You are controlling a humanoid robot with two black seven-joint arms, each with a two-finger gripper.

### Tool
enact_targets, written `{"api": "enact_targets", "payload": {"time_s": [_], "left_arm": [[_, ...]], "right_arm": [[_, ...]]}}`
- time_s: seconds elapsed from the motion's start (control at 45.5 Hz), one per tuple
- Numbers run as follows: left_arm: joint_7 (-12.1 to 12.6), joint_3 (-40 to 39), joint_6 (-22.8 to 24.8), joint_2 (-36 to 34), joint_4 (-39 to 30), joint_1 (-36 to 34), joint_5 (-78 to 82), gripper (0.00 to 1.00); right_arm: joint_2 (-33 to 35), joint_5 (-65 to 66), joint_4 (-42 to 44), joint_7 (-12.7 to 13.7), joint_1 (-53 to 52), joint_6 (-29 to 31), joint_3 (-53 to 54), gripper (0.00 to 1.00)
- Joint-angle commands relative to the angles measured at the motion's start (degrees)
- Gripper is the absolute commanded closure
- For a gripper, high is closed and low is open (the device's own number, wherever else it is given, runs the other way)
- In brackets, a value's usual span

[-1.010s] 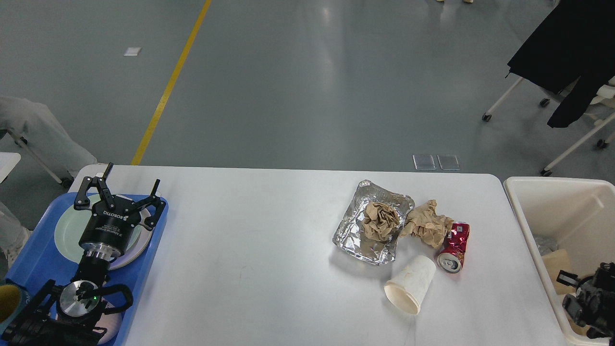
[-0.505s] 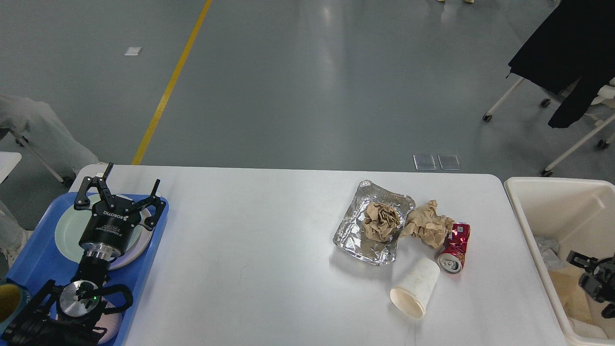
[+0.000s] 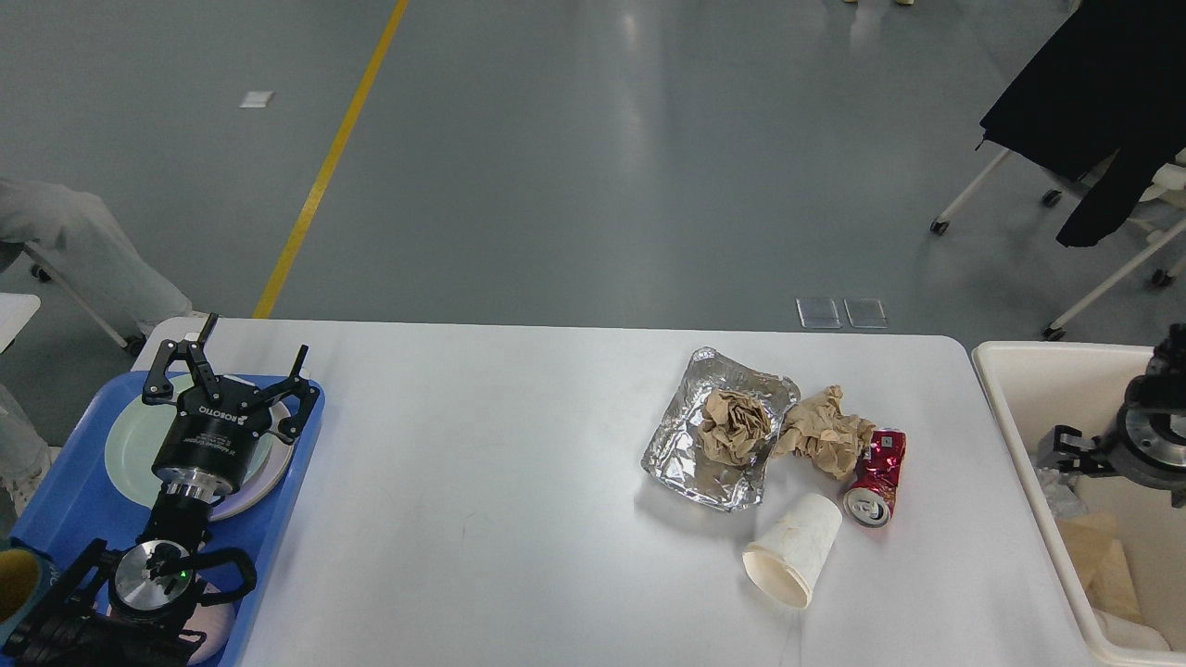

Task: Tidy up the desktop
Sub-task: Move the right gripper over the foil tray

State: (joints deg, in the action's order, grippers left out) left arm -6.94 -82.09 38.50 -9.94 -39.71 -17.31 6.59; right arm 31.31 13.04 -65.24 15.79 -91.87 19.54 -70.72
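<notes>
The desktop fills the lower centre of the head view. Nearest on it lies one white paper cup on its side, mouth toward the viewer. Just beyond it lies one crushed red can, touching one crumpled brown paper wad. A second brown wad sits inside one foil tray. Count: two wads, one cup, one can, one foil tray.

At the left edge, one blue tray holds a pale plate. The left gripper hangs above this plate with fingers spread apart, gripping nothing.

At the right, the cream bin stands beside the desktop. The right gripper is above the bin; its jaw state cannot be determined.

All litter lies between the two grippers, well apart from the left one and nearer the right.
</notes>
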Motion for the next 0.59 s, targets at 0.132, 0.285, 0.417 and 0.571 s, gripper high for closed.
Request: {"api": "enact_targets", "payload": {"time_s": [0.132,0.285,0.417,0.571], "left_arm": [[0.0,0.0,0.0,0.0,0.0,0.0,0.0,0.04],[0.0,0.0,0.0,0.0,0.1,0.0,0.0,0.04],[0.0,0.0,0.0,0.0,0.1,0.0,0.0,0.04],[0.0,0.0,0.0,0.0,0.1,0.0,0.0,0.04]], "right_arm": [[-6.7,-1.5,-15.6,-0.5,-20.4,5.8,-1.8,0.0],[-13.6,-6.5,-21.4,-0.5,-27.6,7.5,-1.8,0.0],[-17.5,-10.6,-26.7,-0.4,-34.4,9.1,-1.9,0.0],[-21.8,-20.0,-30.4,-0.1,-38.5,8.3,0.4,0.0]]}}
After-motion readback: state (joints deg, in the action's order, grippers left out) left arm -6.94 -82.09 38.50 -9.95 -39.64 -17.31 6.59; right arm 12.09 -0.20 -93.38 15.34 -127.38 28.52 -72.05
